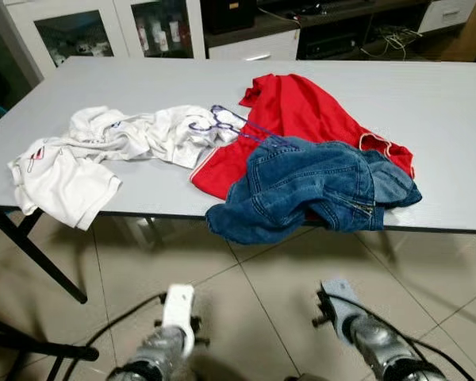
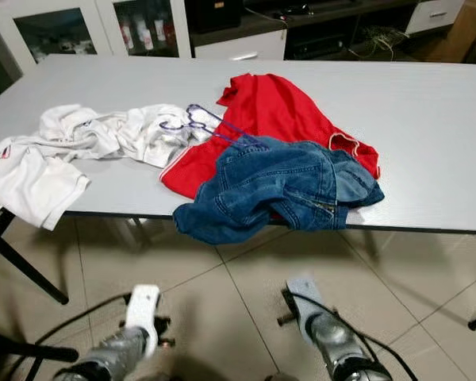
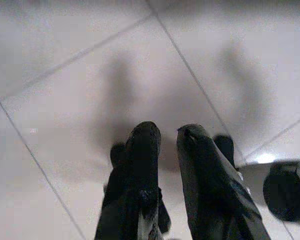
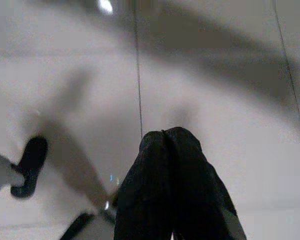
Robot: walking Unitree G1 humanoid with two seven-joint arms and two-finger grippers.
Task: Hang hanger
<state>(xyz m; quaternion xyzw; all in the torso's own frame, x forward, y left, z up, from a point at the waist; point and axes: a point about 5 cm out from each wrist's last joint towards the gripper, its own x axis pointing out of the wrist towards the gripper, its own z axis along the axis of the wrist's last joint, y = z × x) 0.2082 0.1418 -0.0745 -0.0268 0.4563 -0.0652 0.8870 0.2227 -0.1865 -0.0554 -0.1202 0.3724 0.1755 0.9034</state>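
Left eye view: a grey worktop (image 1: 428, 103) stands ahead of the robot, with clothes heaped across its near half.
Hanger: a thin purple hanger (image 1: 222, 121) lies flat on the worktop near the middle of the heap, its hook on the white cloth and its far end running under the denim.
White shirt: a crumpled white shirt (image 1: 79, 163) sits at 9 o'clock from the hanger, one part drooping over the near edge.
Red garment: a red garment (image 1: 301, 111) spreads at 3 o'clock from the hanger, touching it.
Denim: a blue denim jacket (image 1: 301, 190) lies at 5 o'clock from the hanger, on top of the red cloth and spilling past the near edge.
Cabinets: glass-door cabinets (image 1: 103, 28) and a dark shelf with cables stand beyond the worktop at 12 o'clock.
Left claw: the left claw (image 3: 164, 137) hangs low over the tiled floor (image 1: 246, 294), well apart from the worktop; its two black fingers (image 3: 142, 165) stand a narrow gap apart, with nothing between them.
Right claw: the right claw (image 4: 164, 135) also hangs above the floor, its fingers pressed together tip to tip and gripping nothing.
Arms: both silver forearms show at 6 o'clock in the head views, below the worktop's near edge.
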